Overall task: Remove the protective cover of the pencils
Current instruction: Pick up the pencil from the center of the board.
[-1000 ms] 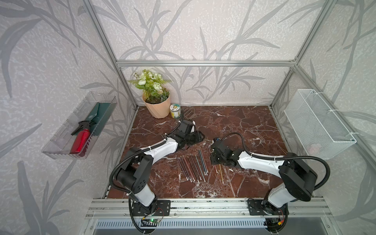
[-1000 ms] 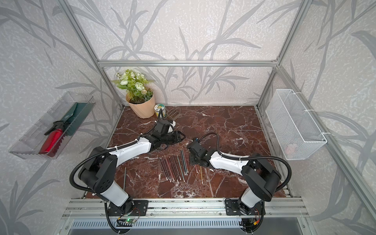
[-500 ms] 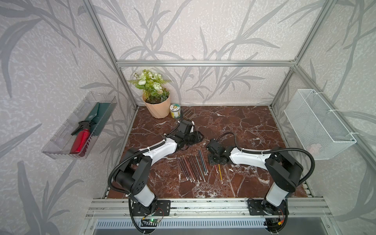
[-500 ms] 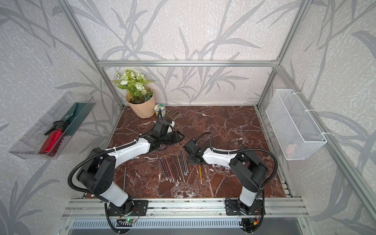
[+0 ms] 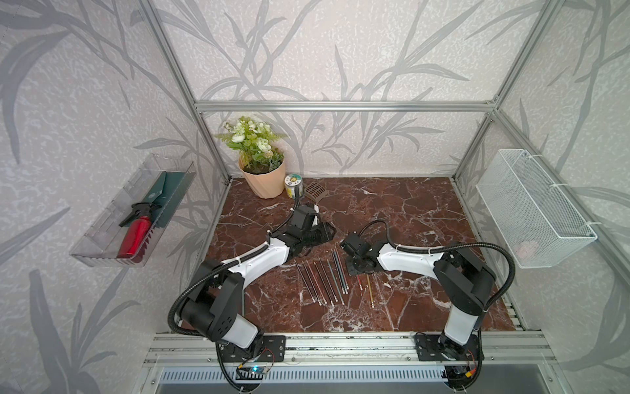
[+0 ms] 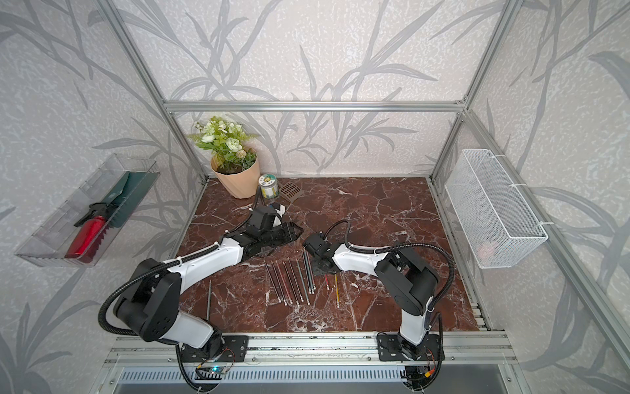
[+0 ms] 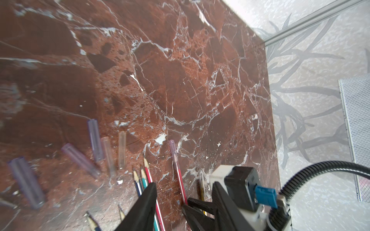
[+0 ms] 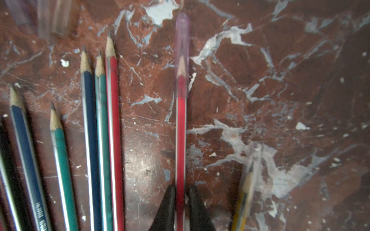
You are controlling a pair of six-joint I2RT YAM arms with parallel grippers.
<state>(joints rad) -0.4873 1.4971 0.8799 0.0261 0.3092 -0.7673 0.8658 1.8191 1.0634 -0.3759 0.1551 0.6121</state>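
Pinching a covered red pencil (image 8: 180,130), right gripper (image 8: 181,192) sits right of bare pencils (image 8: 101,130); left gripper (image 7: 184,186) hovers half-open; loose caps (image 7: 95,140) lie farther.

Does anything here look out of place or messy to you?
Yes. One slim dark pencil lies alone near the left arm's base, far from the row of coloured pencils. Small clear plastic caps lie scattered at odd angles on the brown marble tabletop. The right gripper is shut on a red pencil with its cap on.

The table (image 5: 409,211) is free at far right; a flower pot (image 5: 264,182) blocks far left, loose caps (image 7: 95,138) lie near the pencils (image 8: 113,130).
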